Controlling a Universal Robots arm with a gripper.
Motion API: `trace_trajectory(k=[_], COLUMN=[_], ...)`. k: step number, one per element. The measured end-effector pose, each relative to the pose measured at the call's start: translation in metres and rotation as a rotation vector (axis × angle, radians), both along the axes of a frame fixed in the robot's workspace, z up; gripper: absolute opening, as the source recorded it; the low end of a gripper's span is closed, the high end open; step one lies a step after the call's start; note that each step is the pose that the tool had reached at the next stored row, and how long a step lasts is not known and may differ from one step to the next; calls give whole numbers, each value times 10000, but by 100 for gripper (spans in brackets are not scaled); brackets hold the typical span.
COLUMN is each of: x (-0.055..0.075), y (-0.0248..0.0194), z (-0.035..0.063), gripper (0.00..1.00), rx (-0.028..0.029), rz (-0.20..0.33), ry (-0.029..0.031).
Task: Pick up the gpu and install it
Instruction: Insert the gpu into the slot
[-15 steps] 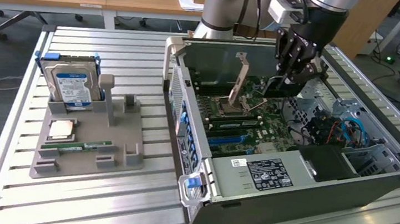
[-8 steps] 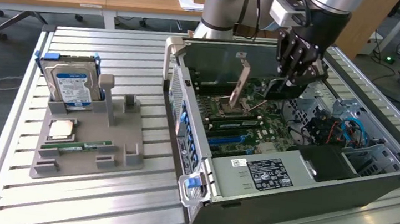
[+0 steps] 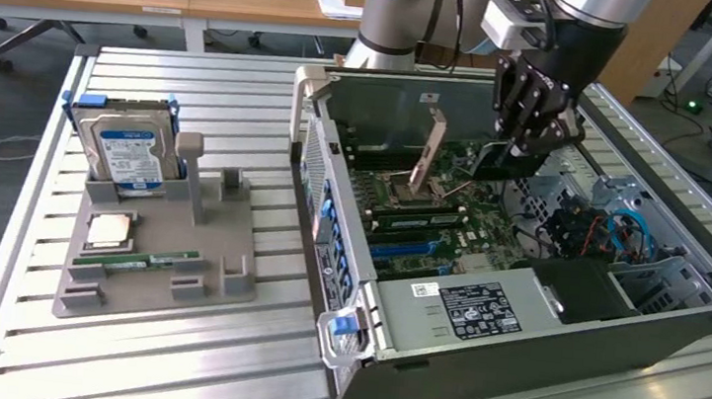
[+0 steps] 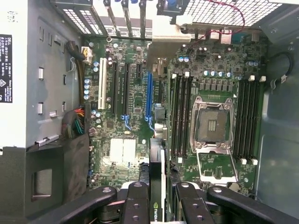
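My gripper [image 3: 531,143] reaches down into the open computer case [image 3: 353,358] and is shut on the gpu [image 3: 499,165], a dark card with a pale metal end bracket toward the slotted rear wall. In the wrist view the gpu [image 4: 157,177] shows edge-on between my two black fingers [image 4: 135,200], held upright over the green motherboard [image 4: 124,149]. It runs roughly in line with the long blue slot [image 4: 149,93], close beside it; I cannot tell whether its edge touches the slot. The bracket end [image 4: 166,35] lies near the rear slot covers.
A grey holder tray [image 3: 225,245] on the slatted table holds a silver hard drive with a blue label [image 3: 134,151], a RAM stick [image 3: 138,261] and a small square chip [image 3: 111,228]. Inside the case are the open CPU socket [image 4: 212,123], a power supply [image 3: 477,310] and cables [image 3: 618,232].
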State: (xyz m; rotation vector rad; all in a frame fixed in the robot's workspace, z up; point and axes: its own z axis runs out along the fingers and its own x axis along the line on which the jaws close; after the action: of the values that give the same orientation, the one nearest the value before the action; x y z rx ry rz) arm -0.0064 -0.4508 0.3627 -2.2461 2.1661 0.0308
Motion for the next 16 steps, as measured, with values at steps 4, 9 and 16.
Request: trace_trajectory(k=[4, 9, 16], x=[0, 0, 0], y=[0, 0, 0], z=[0, -30, -104], gripper=[27, 27, 27], rx=[-1, 0, 0], rz=[0, 0, 0], ry=[0, 0, 0])
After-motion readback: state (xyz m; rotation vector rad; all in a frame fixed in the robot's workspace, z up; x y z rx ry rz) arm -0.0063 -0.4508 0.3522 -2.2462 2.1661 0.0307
